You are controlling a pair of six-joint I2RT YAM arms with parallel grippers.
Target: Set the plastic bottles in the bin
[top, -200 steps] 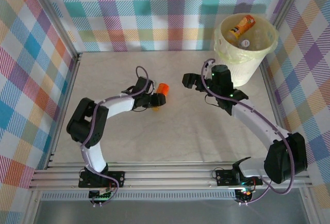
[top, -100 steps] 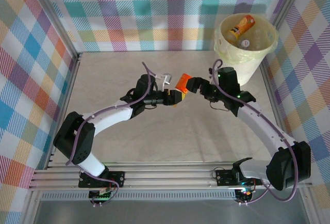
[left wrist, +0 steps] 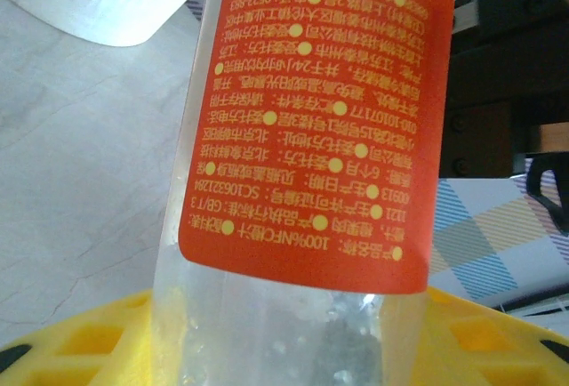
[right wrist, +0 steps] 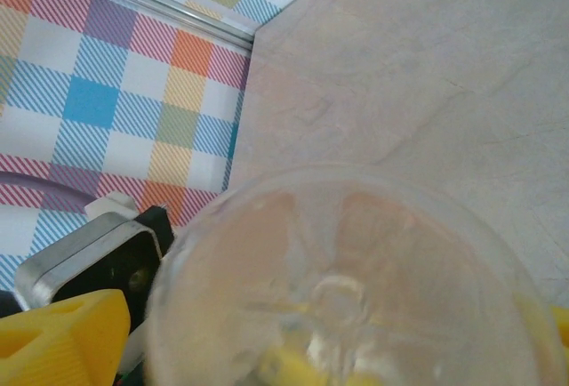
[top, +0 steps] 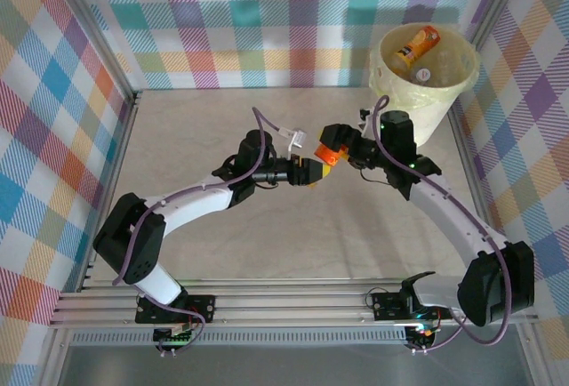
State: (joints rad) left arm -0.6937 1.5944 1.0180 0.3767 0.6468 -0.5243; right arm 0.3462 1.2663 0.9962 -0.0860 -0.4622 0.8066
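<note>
A clear plastic bottle (top: 327, 152) with an orange label hangs above the middle of the table, held between the two arms. My left gripper (top: 310, 171) is shut on its clear end, and the yellow pads press both sides of the bottle (left wrist: 311, 137) in the left wrist view, where the gripper (left wrist: 286, 346) sits at the bottom. My right gripper (top: 337, 142) has its jaws around the other end. The bottle's round base (right wrist: 356, 288) sits right in front of that gripper (right wrist: 338, 355), so I cannot see whether the jaws press it. The bin (top: 428, 116) stands at the back right.
An orange bottle (top: 416, 45) and a clear one with a white cap (top: 420, 74) lie inside the bin's pale yellow bag. Checked walls close the table on three sides. A metal rail (top: 293, 301) runs along the near edge.
My left arm has stretched right and carried the bottle from the table's middle toward the right arm. The right gripper has come in around the bottle's free end, and its jaws are narrowing.
</note>
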